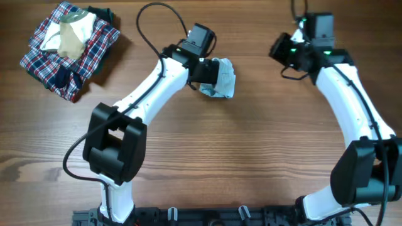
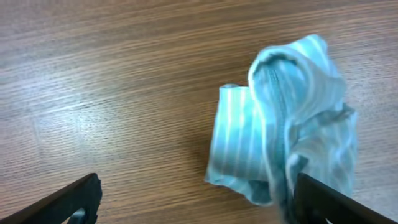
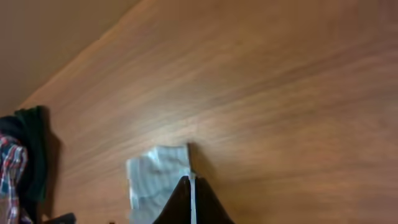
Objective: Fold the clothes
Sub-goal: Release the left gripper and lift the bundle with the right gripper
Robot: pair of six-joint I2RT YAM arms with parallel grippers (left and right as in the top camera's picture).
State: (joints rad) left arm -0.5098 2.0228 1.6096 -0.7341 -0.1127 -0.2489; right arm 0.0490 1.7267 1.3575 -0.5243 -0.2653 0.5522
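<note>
The clothes are one small pale blue-white striped garment (image 1: pixel 220 78), lying crumpled in a loose lump on the wooden table at top centre. My left gripper (image 1: pixel 204 70) is just left of it, low over the table. In the left wrist view the gripper (image 2: pixel 196 186) is open wide and empty, and the garment (image 2: pixel 286 124) lies against its right finger. My right gripper (image 1: pixel 282 50) is at the upper right, well apart from the garment. In the right wrist view it (image 3: pixel 191 180) is shut and empty, with the garment (image 3: pixel 152 180) far beyond it.
A red-navy-white plaid garment (image 1: pixel 66 47) with a beige-cream garment (image 1: pixel 74 34) on top lies at the table's top left corner. Its edge shows in the right wrist view (image 3: pixel 12 162). Black cables run along both arms.
</note>
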